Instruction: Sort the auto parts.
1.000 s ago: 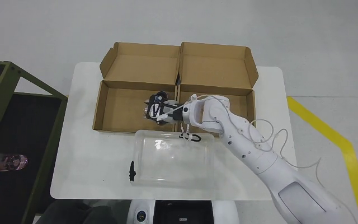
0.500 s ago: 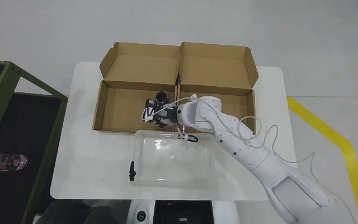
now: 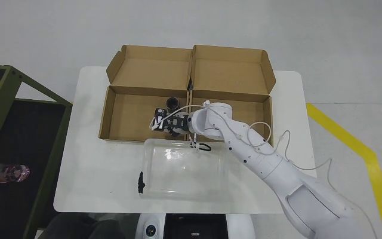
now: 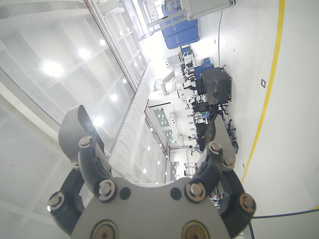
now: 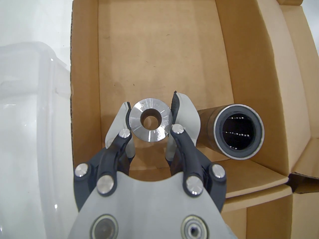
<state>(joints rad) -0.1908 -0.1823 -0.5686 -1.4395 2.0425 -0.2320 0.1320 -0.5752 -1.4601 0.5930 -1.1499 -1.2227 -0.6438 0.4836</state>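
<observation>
Silver metal ring [image 5: 150,135] with a centre hole is clamped between the two fingers of the right gripper [image 5: 151,110], one finger on each side of its rim and its flat face turned toward the wrist camera. The held ring is inside the left cardboard box [image 3: 106,116], near the wall shared with the right cardboard box [image 3: 265,113]. Whether the ring touches the box floor cannot be told. A dark-bored metal cylinder [image 5: 238,131] stands upright in the same box, just beside one finger. A clear plastic bin [image 3: 179,173] stands on the white table [image 3: 89,167], just in front of the boxes. The left gripper [image 4: 147,123] points up into the hall, fingers apart, holding nothing.
</observation>
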